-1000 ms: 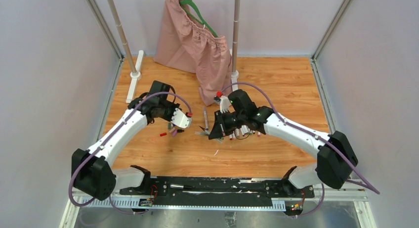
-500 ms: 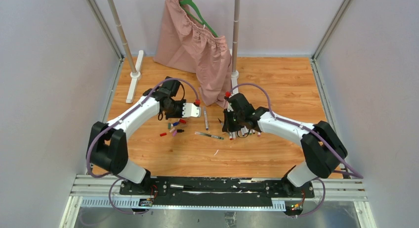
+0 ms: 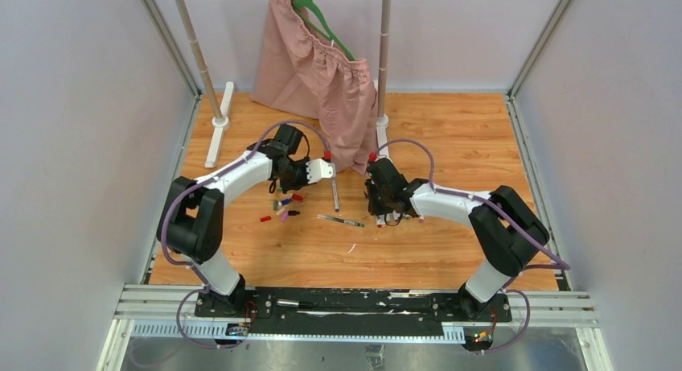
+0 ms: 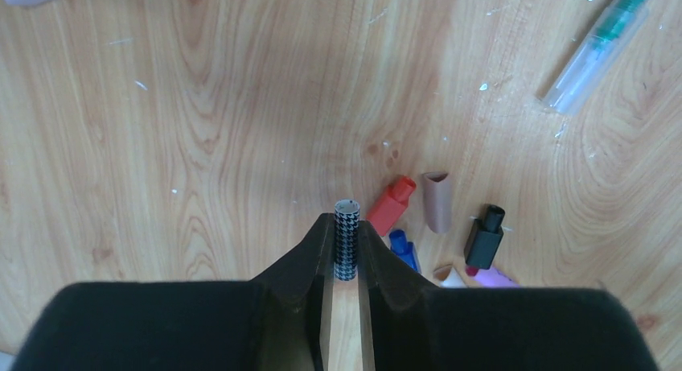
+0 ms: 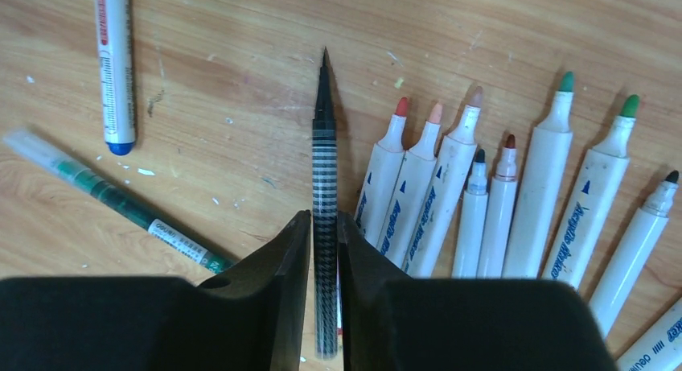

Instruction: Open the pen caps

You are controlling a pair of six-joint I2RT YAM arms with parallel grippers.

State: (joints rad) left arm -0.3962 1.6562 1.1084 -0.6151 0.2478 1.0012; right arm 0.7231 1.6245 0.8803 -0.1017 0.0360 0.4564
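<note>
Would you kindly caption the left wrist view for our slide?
Left gripper pinches a houndstooth cap near loose caps on the wooden table.

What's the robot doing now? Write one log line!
left gripper: shut on checkered cap | right gripper: shut on checkered pen, tip bare | cap off pen

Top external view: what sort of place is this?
Probably a robot lab cell: a wood-grain table boxed in by plain walls, left arm and right arm bolted to a rail, a pink garment hung behind.
</note>
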